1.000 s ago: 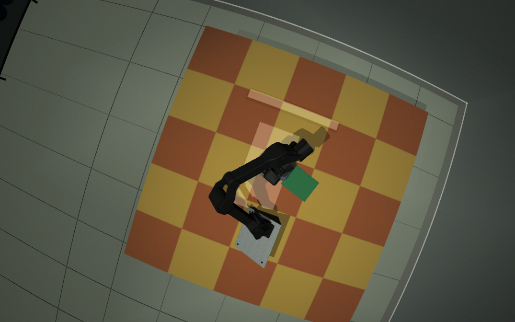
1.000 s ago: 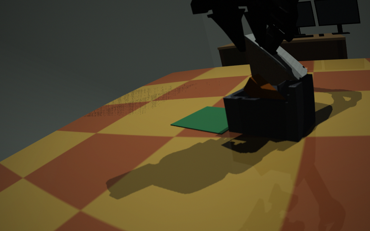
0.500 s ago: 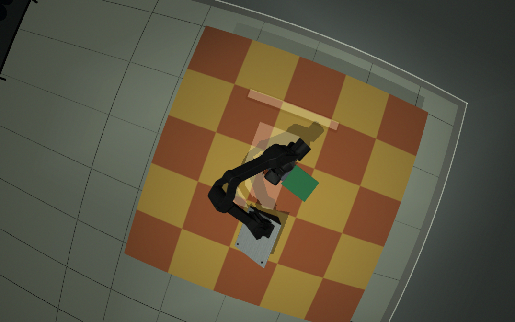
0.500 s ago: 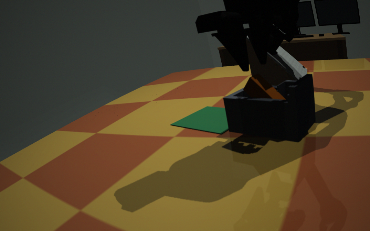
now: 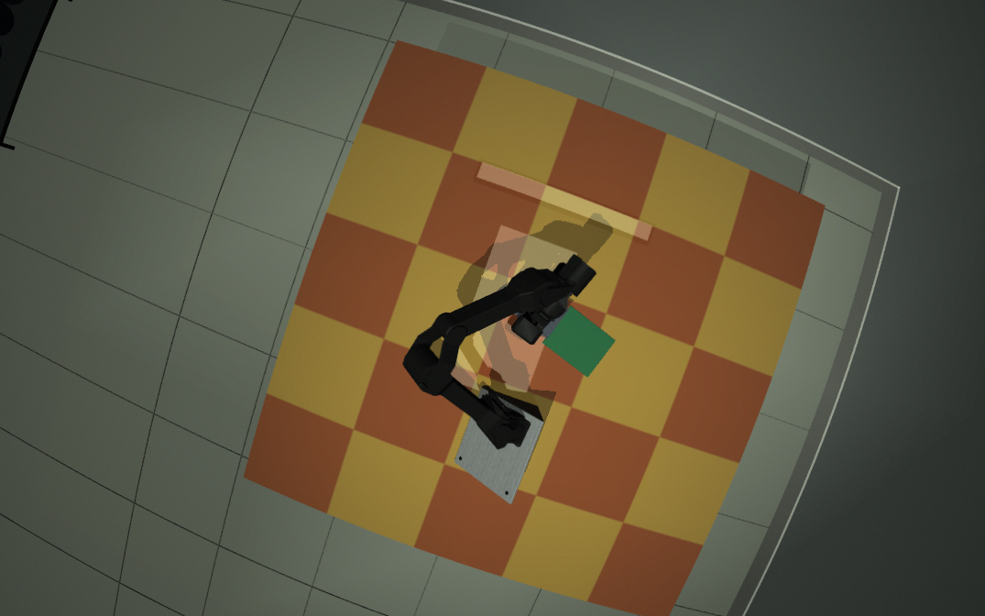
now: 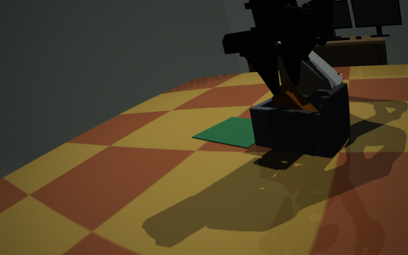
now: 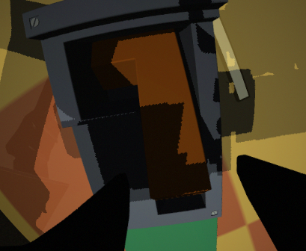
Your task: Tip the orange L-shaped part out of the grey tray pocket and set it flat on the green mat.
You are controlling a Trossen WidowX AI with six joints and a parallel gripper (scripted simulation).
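While end effector (image 7: 182,197) gapes wide, empty, orange part (image 7: 167,122) tilts beneath, between fingers.

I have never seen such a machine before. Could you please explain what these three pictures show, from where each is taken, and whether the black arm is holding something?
It is one black robot arm ending in a two-fingered pincer. The first picture looks straight down from above, the second from the side near the table, and the third from a camera on the arm's wrist, so the two black shapes at its bottom are the fingers.

On the checkered table stands a dark grey tray with an orange L-shaped part in its pocket; in the side view one end of the part tips upward. A flat green mat lies beside the tray.

The pincer is open, low over the tray, and holds nothing.
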